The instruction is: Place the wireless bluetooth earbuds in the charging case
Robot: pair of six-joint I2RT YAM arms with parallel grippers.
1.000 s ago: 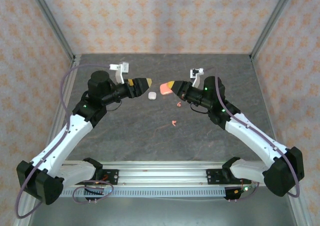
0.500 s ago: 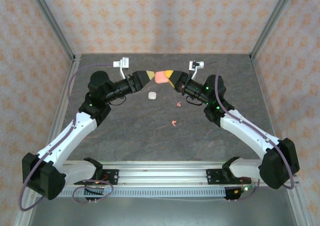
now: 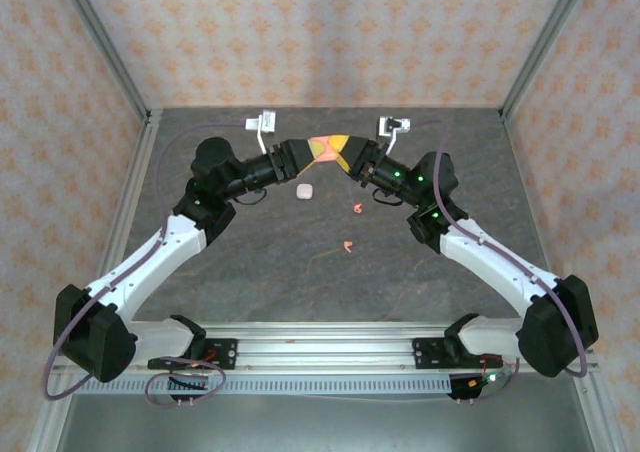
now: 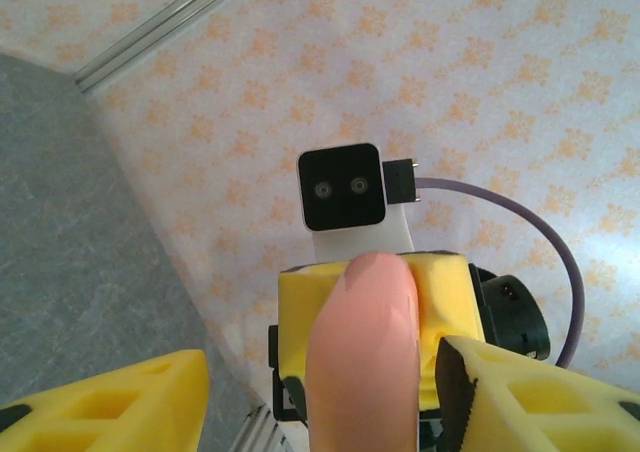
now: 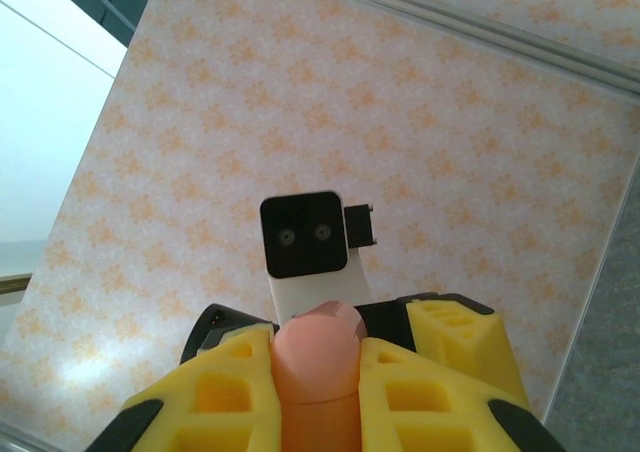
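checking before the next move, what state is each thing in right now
coral-pink pebble-shaped charging case: held up off the table, lid looks shut
right gripper: shut on that case
left gripper: open, fingers either side of the case
small white pebble-shaped case: lying on the grey table
two coral-pink earbuds: loose on the table

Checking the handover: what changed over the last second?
The right gripper, shut on the pink case, carried it farther back; the left gripper swung in to meet it, jaws narrowing around the case, not yet closed on it. The white case and two pink earbuds lay unmoved on the table.
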